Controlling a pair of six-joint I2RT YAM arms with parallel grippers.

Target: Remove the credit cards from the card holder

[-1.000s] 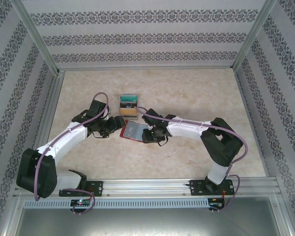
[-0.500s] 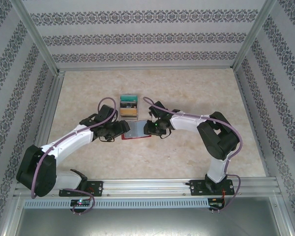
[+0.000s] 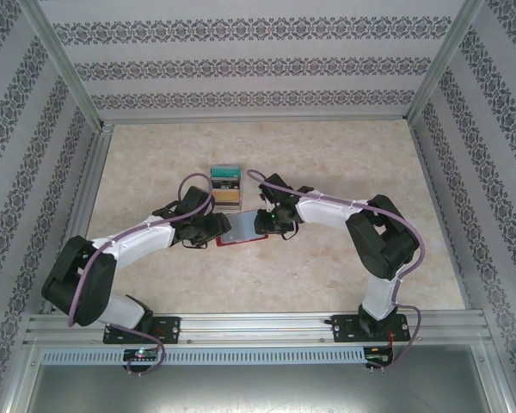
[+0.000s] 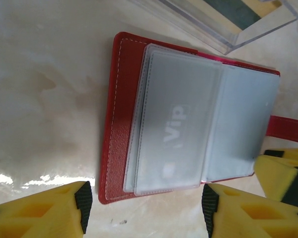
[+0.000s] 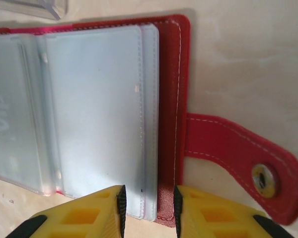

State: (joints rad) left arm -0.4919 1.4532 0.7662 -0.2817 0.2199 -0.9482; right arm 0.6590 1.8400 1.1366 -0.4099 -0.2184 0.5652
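Observation:
The red card holder [image 3: 241,230] lies open and flat on the table, its grey-blue clear sleeves [image 4: 188,114] facing up. A pale card marked "VIP" [image 4: 176,124] sits inside the left sleeve. My left gripper [image 4: 144,206] is open and wide, just off the holder's left end [image 3: 215,225], with nothing between its fingers. My right gripper [image 5: 149,201] is open with a narrow gap, straddling the right sleeve edge and red border [image 5: 166,148] of the holder [image 5: 89,114]. The red closing tab [image 5: 238,158] with its metal snap [image 5: 264,179] sticks out to the right.
A clear plastic box [image 3: 224,187] with cards in it stands right behind the holder, its corner near the sleeves [image 4: 228,20]. Patterned walls and metal rails ring the beige table [image 3: 327,275]. A yellow finger of the right gripper [image 4: 283,168] shows at the holder's far end.
The holder has swung from tilted to level and shifted slightly. Both grippers have closed in on its two ends, and the left arm has folded further forward.

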